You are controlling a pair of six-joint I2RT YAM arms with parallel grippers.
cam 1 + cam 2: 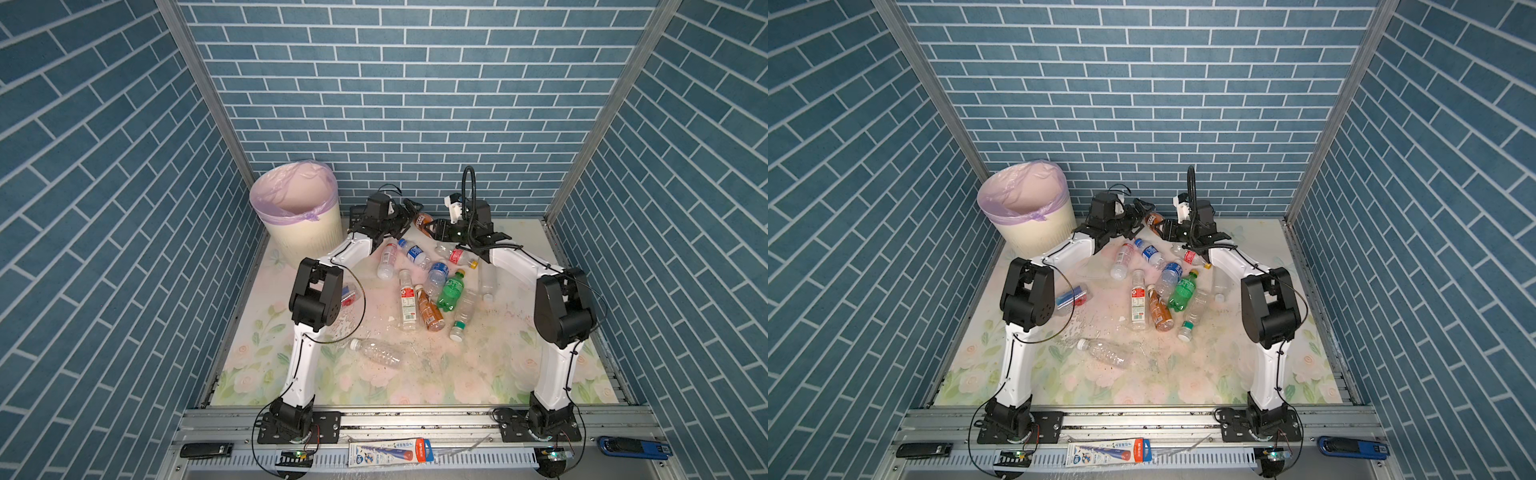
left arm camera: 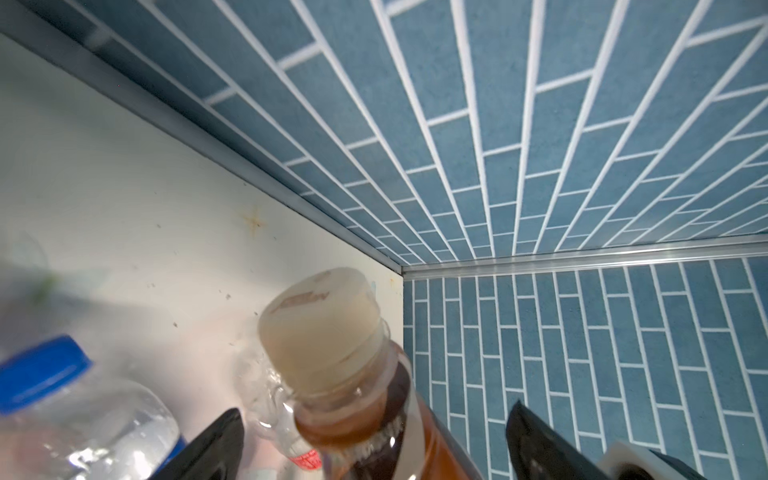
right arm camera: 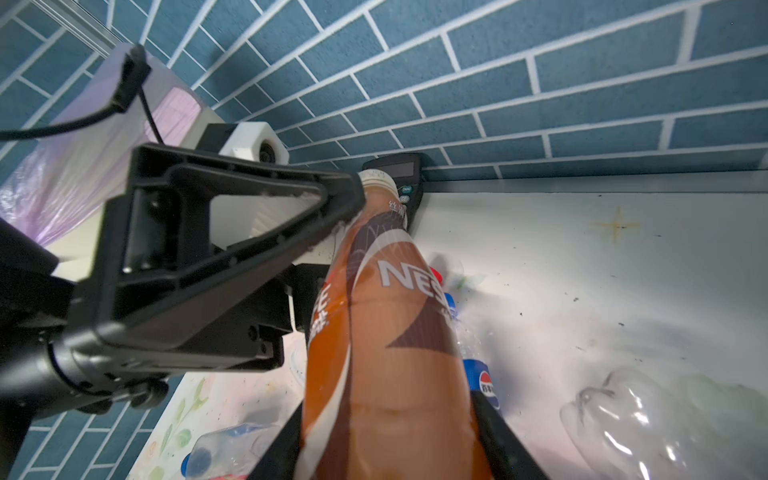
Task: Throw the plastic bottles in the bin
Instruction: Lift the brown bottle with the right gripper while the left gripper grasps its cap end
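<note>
My right gripper is shut on the body of a brown-amber coffee bottle, held above the table near the back wall. My left gripper is open, with its jaws standing wide on either side of that bottle's neck below the cream cap. One left finger lies close against the cap end. Several more plastic bottles lie in a heap on the table, among them a green one and a clear one. The cream bin with a lilac liner stands at the back left.
A black calculator leans at the back wall behind the held bottle. A crushed bottle with a red and blue label lies beside the left arm's elbow. A toothbrush pack and a blue cutter rest on the front rail.
</note>
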